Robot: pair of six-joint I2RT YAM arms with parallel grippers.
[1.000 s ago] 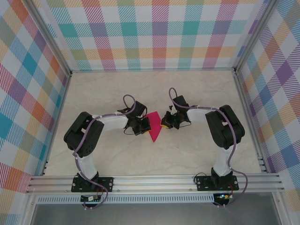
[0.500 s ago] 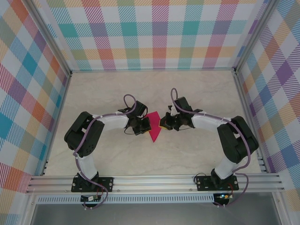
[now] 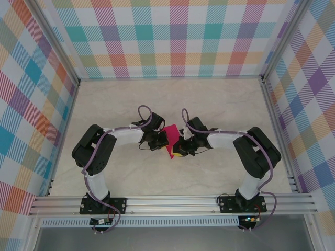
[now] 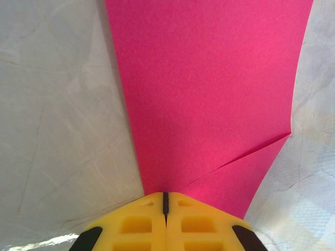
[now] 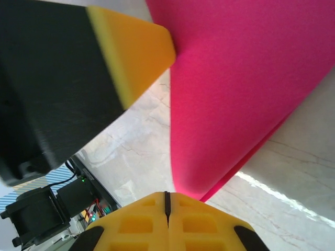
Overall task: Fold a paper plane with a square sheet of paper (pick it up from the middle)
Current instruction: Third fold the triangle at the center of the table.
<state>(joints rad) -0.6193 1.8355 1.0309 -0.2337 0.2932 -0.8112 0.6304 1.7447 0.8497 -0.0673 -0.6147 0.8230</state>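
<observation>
Two pincers, the left gripper (image 3: 162,140) and right gripper (image 3: 179,150), are shut at the folded pink paper (image 3: 171,134) at the middle of a pale marbled tabletop (image 3: 225,99), enclosed by plaid walls (image 3: 178,36).

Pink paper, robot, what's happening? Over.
Left tool shut, tip on folded pink paper. Right tool shut, tip at its edge. Tools close together.

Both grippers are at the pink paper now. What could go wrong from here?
The left gripper seems to pinch only the side edge of the folded pink paper; it could slip out. The right gripper, shut, noses into a bulging fold, which may crease crooked. Both grippers sit close and could collide.
</observation>
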